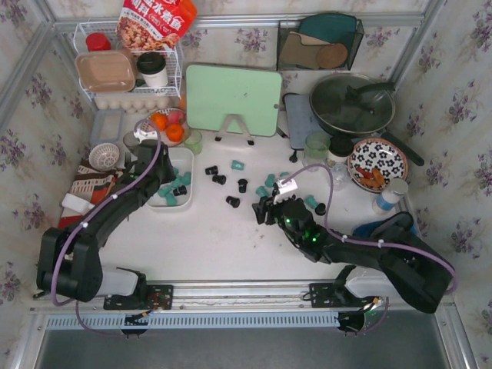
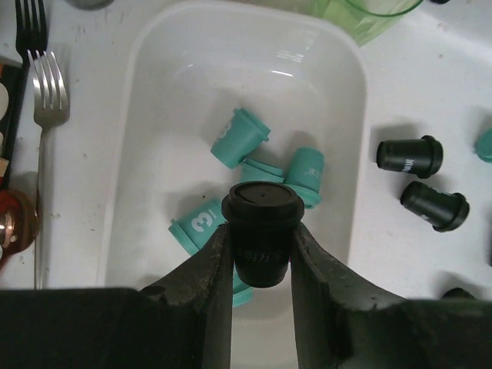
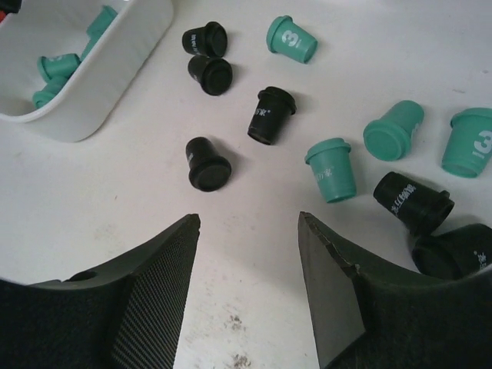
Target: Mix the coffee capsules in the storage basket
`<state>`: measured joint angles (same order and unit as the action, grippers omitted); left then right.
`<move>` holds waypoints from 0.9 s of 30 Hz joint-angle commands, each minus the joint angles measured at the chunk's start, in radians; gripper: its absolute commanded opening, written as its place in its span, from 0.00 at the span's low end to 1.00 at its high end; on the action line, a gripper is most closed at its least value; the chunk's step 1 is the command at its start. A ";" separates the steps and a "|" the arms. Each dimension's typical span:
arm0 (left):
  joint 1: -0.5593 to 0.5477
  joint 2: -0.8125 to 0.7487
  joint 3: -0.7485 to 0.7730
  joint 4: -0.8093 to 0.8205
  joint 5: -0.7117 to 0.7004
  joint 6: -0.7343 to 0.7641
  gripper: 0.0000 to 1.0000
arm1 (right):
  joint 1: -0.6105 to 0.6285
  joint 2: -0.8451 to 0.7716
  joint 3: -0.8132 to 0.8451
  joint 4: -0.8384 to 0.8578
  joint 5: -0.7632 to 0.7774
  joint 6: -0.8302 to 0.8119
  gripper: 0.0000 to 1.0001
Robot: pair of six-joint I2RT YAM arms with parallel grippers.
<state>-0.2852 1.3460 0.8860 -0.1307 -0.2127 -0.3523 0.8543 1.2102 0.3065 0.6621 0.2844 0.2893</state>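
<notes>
Black coffee capsule (image 2: pixel 261 206), clamped by left gripper (image 2: pixel 260 240) at lower centre above storage basket (image 2: pixel 154 92), presumably for release among teal capsules (image 2: pixel 238 138); right gripper (image 3: pixel 248 221) spread, empty

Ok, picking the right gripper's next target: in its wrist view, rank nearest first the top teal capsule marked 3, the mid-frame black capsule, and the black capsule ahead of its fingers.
From the right gripper:
1. black capsule ahead of fingers, slightly left.
2. mid-frame black capsule, centre.
3. top teal capsule, farthest.
</notes>
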 commanded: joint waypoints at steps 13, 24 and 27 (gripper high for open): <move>0.017 -0.039 -0.065 0.018 0.111 -0.019 0.60 | -0.075 0.336 0.312 -0.329 0.005 -0.137 0.52; 0.001 -0.184 -0.166 0.075 0.175 -0.038 0.61 | -0.098 0.464 0.426 -0.404 0.015 -0.170 0.50; -0.009 -0.220 -0.178 0.080 0.180 -0.040 0.61 | -0.099 0.446 0.438 -0.441 0.024 -0.165 0.51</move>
<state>-0.2859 1.1584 0.7177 -0.1036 -0.0586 -0.3794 0.7559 1.6730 0.7280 0.2623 0.2852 0.1280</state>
